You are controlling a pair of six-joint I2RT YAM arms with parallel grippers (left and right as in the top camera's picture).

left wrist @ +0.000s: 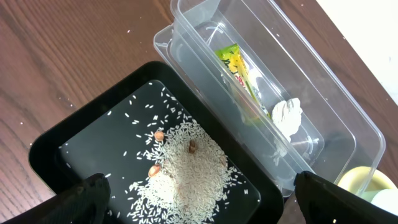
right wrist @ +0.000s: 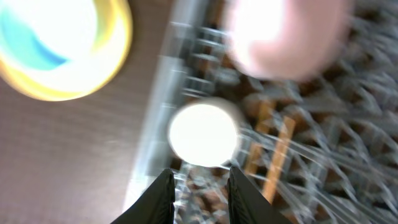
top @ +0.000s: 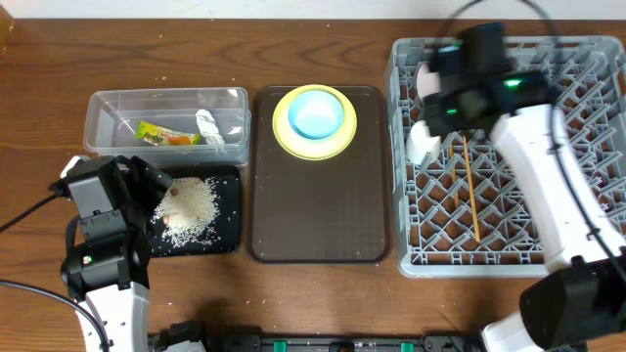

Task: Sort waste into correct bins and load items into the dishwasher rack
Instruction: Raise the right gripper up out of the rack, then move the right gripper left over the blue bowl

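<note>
Above the table, left side: the clear tub [top: 103, 108] stands at the back, and the black tray [top: 227, 210] lies just in front of it.
Tub contents: the snack wrapper [top: 161, 134] and the crumpled tissue [top: 209, 127] lie on the bottom, side by side.
Black tray contents: a heap of rice scraps [top: 191, 210].
Middle of the table: the brown serving tray [top: 318, 210] carries the yellow plate [top: 284, 132] at its far end, and the light blue bowl [top: 315, 114] sits on the plate.
Right side: in the grey rack [top: 509, 240] the chopsticks [top: 469, 191] lie among the pegs. The white cup [top: 423, 144] is by the left wall, and the white bowl [top: 428, 78] is behind it, partly hidden by the arm.
Left gripper [top: 152, 196]: hovers over the left part of the black tray.
Right gripper [top: 440, 103]: blurred, above the far left corner of the rack, over cup and bowl.

Left wrist view, pincer: only two dark tips show in the bottom corners, wide apart, with nothing between them.
Below it: the rice, with a few small brown pieces [left wrist: 160, 135] in it; single grains are spread around.
Beyond: the tub with wrapper and tissue; a bit of the plate shows at the bottom right.

Right wrist view, pincer: the picture is blurred; the fingers stand apart with a narrow gap and hold nothing.
Ahead of the tips: the cup, a white disc just inside the rack wall.
Around: the chopsticks are to the right, the bowl is a pale blot further on, and plate and blue bowl are outside the rack.
</note>
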